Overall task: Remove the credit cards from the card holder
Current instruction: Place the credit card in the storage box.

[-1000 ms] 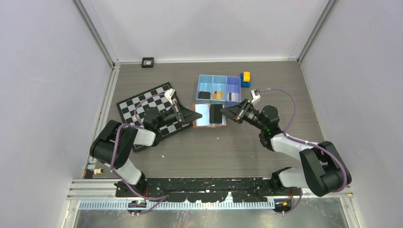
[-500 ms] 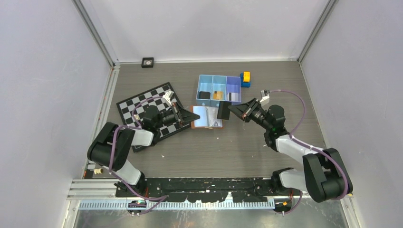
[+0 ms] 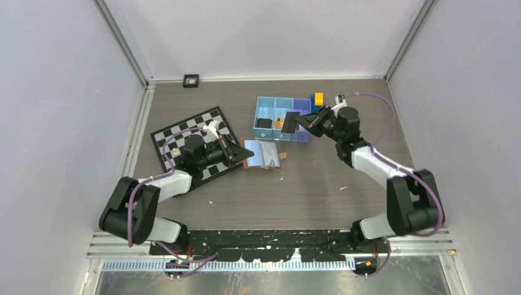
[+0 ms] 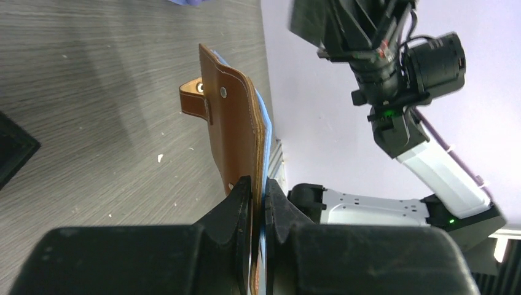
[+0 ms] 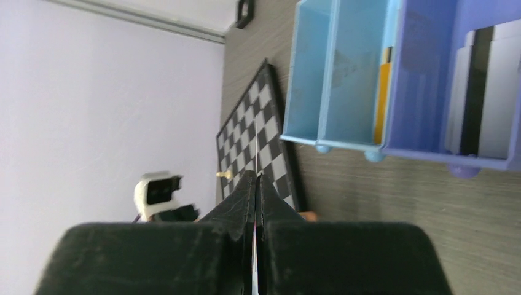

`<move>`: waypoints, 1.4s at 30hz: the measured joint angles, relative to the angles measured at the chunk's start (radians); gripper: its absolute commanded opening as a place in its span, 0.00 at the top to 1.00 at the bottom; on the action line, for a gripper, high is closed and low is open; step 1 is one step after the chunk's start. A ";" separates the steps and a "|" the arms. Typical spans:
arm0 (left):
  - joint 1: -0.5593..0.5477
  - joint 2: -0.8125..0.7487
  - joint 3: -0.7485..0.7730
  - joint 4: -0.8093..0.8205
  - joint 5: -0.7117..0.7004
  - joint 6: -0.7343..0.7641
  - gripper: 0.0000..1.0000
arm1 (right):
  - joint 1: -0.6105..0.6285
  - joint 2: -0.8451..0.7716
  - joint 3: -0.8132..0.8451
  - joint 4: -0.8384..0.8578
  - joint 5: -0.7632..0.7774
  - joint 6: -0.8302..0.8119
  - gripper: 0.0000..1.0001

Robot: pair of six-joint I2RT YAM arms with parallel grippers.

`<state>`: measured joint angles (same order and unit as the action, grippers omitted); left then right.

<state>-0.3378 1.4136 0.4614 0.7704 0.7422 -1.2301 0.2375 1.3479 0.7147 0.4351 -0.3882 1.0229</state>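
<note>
Top view: L gripper (image 3: 241, 152) sits left of centre, jaws pressed onto the left edge of the card holder (image 3: 264, 153). Holder is open at mid-frame held above the table (image 3: 319, 184), pale inside facing up, strap tab on its right end. Left-wrist view: fingers (image 4: 241, 203) pinch the brown cover (image 4: 233, 123) with only a thin gap btwn them, and a blue edge shows behind the leather.

R gripper (image 3: 306, 121) is upper centre-right, jaws pinching a dark card (image 3: 292, 121) held over the front of the tray (image 3: 270, 101). Right-wrist view: fingertips (image 5: 248, 184) are squeezed together w/ the card seen edge-on as a thin line. The tray fills the upper right of that frame (image 5: 344, 132).

More cards (image 5: 485, 92) stand in the purple compartment, an orange one in the middle compartment and a dark one in the left.

Chessboard (image 3: 184, 132) lies left of centre under the L arm. Toy block (image 3: 317, 101) is just beside the tray's right end.
</note>
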 measured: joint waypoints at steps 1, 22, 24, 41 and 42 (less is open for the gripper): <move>0.002 -0.023 0.000 -0.036 -0.015 0.014 1.00 | 0.005 0.050 0.029 -0.008 0.006 -0.001 1.00; 0.011 -0.570 -0.026 -0.568 -0.410 0.249 1.00 | 0.108 0.596 0.496 -0.103 0.066 -0.061 1.00; 0.011 -0.615 -0.031 -0.598 -0.442 0.260 1.00 | 0.121 0.623 0.526 -0.121 0.073 -0.073 1.00; 0.011 -0.645 -0.034 -0.650 -0.497 0.277 1.00 | 0.162 0.708 0.619 -0.196 0.111 -0.106 0.69; 0.011 -0.646 -0.034 -0.650 -0.497 0.277 1.00 | 0.162 0.703 0.619 -0.201 0.112 -0.107 0.67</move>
<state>-0.3267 0.7677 0.4274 0.1207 0.2455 -0.9527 0.3996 2.0514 1.3334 0.2340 -0.2760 0.9161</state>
